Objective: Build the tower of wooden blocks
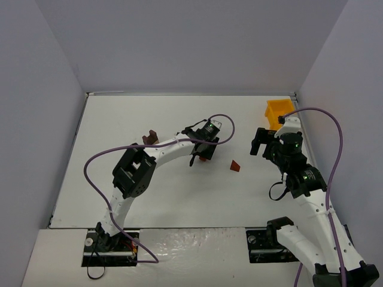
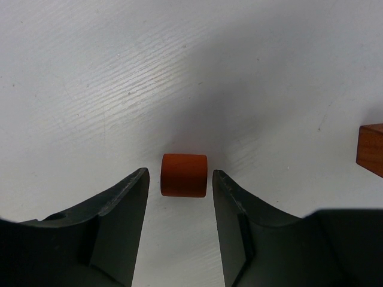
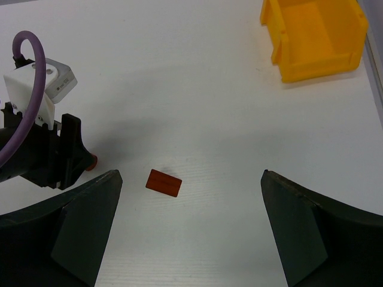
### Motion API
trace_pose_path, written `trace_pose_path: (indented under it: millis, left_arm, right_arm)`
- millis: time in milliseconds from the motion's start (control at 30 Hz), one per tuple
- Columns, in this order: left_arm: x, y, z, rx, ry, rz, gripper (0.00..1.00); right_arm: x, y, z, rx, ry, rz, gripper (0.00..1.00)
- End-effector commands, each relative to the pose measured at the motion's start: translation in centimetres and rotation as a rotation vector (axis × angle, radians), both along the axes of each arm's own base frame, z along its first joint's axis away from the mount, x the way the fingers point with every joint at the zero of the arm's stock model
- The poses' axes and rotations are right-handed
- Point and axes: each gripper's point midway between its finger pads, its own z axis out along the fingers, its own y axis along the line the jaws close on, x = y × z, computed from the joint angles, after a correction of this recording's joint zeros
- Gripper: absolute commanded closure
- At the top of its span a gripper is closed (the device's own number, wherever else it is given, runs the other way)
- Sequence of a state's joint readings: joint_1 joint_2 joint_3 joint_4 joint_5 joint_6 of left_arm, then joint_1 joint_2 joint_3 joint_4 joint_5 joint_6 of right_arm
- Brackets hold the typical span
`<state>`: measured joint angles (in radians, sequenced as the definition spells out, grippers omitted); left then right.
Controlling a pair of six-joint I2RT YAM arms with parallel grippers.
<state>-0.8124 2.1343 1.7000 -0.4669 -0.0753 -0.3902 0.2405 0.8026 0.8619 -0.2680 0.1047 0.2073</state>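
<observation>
A reddish-orange wood block (image 2: 184, 175) lies on the white table, level with the tips of my open left gripper (image 2: 180, 174), with small gaps on both sides. In the top view it sits under the left gripper (image 1: 202, 154). A reddish-brown wedge (image 1: 235, 166) lies to its right and also shows in the right wrist view (image 3: 163, 183) and at the left wrist view's right edge (image 2: 371, 149). Small dark brown pieces (image 1: 149, 139) stand behind the left arm; I cannot tell how they are stacked. My right gripper (image 3: 191, 173) is wide open and empty, above the table.
A yellow bin (image 1: 279, 110) stands at the back right, and shows in the right wrist view (image 3: 314, 36). Grey walls close in the table on three sides. The left arm's purple cable loops over the middle of the table.
</observation>
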Motion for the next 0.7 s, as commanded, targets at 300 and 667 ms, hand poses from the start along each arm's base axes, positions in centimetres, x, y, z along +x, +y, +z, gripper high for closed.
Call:
trace_pose_path:
  millis: [300, 667]
  left_arm:
    - [0.6, -1.1, 1.7, -0.042, -0.025, -0.001, 0.66]
    - [0.4, -0.1, 5.6, -0.051, -0.076, -0.014, 0.89]
  right_arm:
    - [0.6, -0.2, 1.1, 0.007, -0.048, -0.013, 0.00]
    - [0.7, -0.2, 1.2, 0.009, -0.049, -0.011, 0.00]
